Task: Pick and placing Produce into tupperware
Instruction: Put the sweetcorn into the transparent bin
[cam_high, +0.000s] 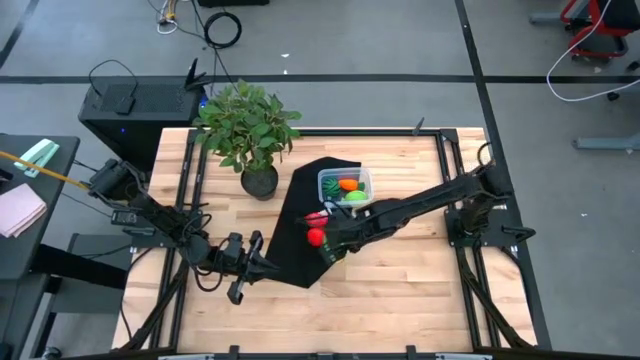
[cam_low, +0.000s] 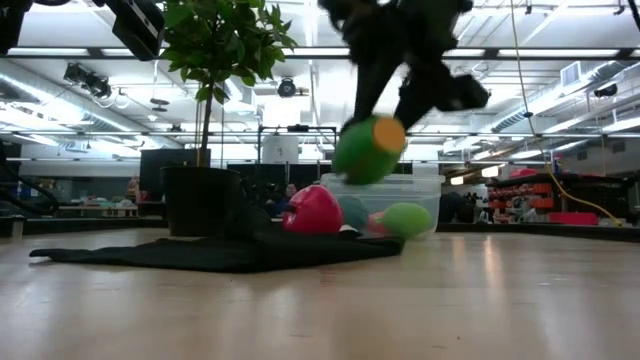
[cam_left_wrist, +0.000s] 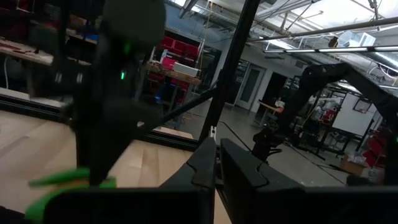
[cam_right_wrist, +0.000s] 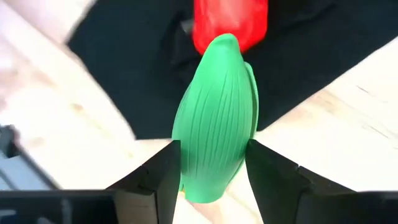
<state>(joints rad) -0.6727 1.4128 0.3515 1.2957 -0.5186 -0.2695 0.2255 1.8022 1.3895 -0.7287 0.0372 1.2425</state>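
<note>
A: Where is the right tool (cam_right_wrist: 211, 171)?

B: Above the black cloth (cam_high: 300, 225), near its front edge, just in front of the tupperware (cam_high: 345, 186). Its two fingers (cam_right_wrist: 152, 177) are clamped on a ribbed green oblong toy vegetable (cam_right_wrist: 216, 121), one on each side.

A: Is that piece off the table (cam_high: 400, 290)?

B: Yes. The low view shows it hanging in the air, clear of the cloth, with an orange tip at one end.

A: And the rest of the produce?

B: A red toy fruit (cam_high: 316, 237) lies on the cloth right beside the right tool; in the right wrist view it sits just beyond the held vegetable. The clear tupperware holds an orange piece (cam_high: 348, 184) and a lime-green piece (cam_high: 355, 197). A second red piece (cam_high: 318, 216) lies on the cloth, just beside the container.

A: The left tool (cam_left_wrist: 217, 177)?

B: High over the table's front left, by the cloth's edge, its fingers together with nothing between them. A potted plant (cam_high: 250, 130) stands at the back.
</note>
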